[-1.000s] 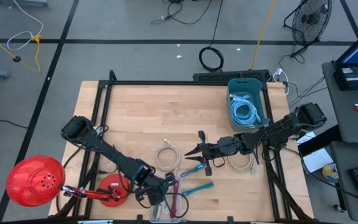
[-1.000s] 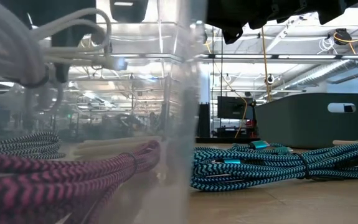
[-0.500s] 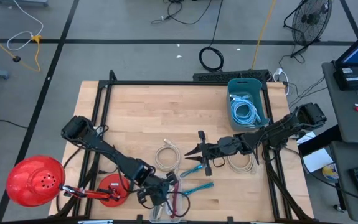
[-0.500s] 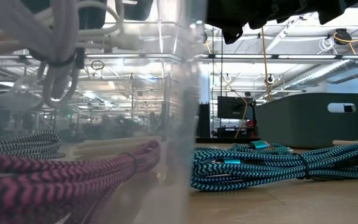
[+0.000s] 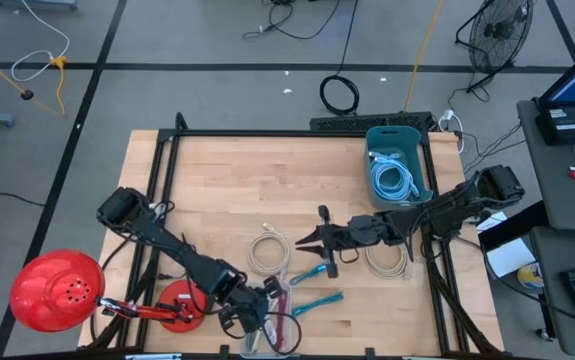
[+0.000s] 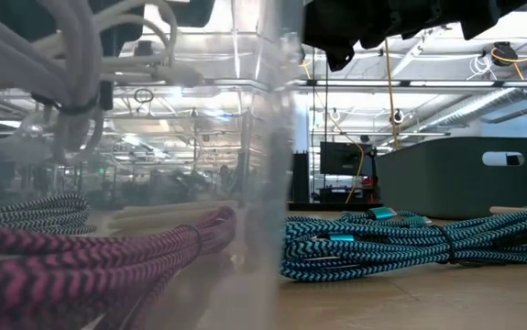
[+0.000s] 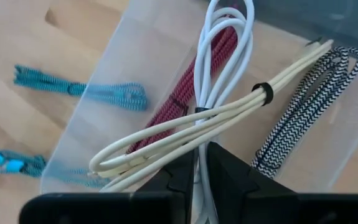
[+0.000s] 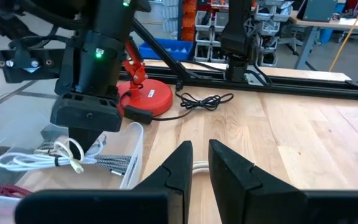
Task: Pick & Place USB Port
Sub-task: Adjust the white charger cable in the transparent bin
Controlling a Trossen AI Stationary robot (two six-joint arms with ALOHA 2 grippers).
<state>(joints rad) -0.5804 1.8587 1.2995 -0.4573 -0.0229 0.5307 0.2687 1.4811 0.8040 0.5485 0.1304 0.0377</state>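
Left gripper (image 7: 197,163) is over the clear bin (image 7: 135,56) at the table's (image 5: 227,190) front edge, just left of centre. Its fingers are pinched nearly together on a bundled cable: cream cable (image 7: 185,127) with a black band near one end, held along with a white cable (image 7: 219,59) that loops out past the fingertips. The bundle hangs from the gripper, above the bin, clear of its floor (low view shows the white loops (image 6: 71,64) suspended high behind the bin wall).

In the bin under it: a magenta braided cable (image 7: 191,87) and a black-and-white braided cable (image 7: 303,112), both lying flat.

Red lamp base (image 5: 179,303) sits at the front-left of the table, just left of the left arm.

On the table right of the bin, near the front edge: teal braided cables (image 5: 312,285), coiled loosely. A cream coil (image 5: 267,250) lies just behind them, toward table centre.

Right gripper (image 5: 312,240) hovers right of centre, above the table, fingers close together with only a narrow gap, holding nothing. Another cream coil (image 5: 387,262) lies beneath the right arm.

Grey bin (image 5: 399,165) at the back-right corner holds a light blue cable (image 5: 392,178).
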